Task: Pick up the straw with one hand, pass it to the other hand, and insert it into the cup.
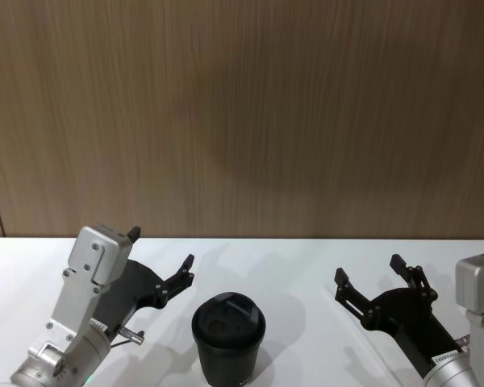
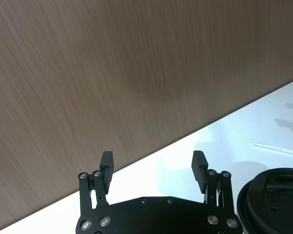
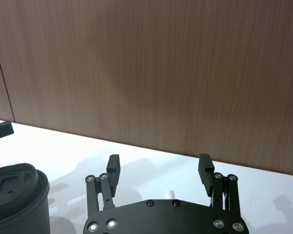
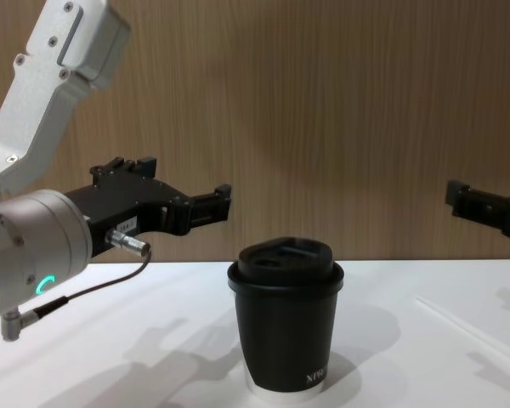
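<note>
The black cup (image 4: pixel 287 340) with its domed lid stands on the white table near the front, between my two arms; it is also in the head view (image 1: pixel 228 339). The thin white straw (image 4: pixel 461 324) lies flat on the table to the right of the cup, and the left wrist view shows the straw (image 2: pixel 278 148) beyond the cup's lid (image 2: pixel 273 200). My left gripper (image 1: pixel 161 251) hovers open and empty to the left of the cup. My right gripper (image 1: pixel 371 272) hovers open and empty to the right of the cup, above the straw's area.
A wood-panelled wall (image 1: pixel 242 113) closes off the back of the table (image 1: pixel 290 266). A thin grey cable (image 4: pixel 110 285) hangs from the left arm's wrist. The cup's dark lid (image 3: pixel 14 183) lies off to one side in the right wrist view.
</note>
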Available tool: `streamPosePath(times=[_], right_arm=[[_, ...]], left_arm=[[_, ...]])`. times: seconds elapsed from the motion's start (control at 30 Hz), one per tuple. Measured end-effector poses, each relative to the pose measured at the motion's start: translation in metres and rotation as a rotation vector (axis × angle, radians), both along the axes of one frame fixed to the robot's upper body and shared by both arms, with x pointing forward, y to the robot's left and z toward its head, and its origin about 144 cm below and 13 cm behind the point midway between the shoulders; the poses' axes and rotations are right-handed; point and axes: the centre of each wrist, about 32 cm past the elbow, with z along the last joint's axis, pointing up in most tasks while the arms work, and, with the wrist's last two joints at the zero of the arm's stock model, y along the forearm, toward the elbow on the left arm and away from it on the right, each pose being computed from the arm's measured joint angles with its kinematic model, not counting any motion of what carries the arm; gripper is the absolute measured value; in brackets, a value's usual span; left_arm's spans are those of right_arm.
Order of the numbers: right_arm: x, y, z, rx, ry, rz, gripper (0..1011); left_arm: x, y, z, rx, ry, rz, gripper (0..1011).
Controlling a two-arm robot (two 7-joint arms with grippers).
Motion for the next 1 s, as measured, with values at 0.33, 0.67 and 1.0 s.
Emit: streamPosePath(times=[0.33, 0.67, 1.0], right_arm=[[0.0000, 0.0000, 0.0000, 0.000, 0.000, 0.000, 1001], [0.0000, 0.0000, 0.0000, 0.000, 0.000, 0.000, 1001], [0.0000, 0.0000, 0.0000, 0.000, 0.000, 0.000, 1001]], left_arm=[[0.0000, 0.0000, 0.0000, 0.000, 0.000, 0.000, 1003], [0.0000, 0.0000, 0.0000, 0.000, 0.000, 0.000, 1003], [0.0000, 0.0000, 0.0000, 0.000, 0.000, 0.000, 1003]])
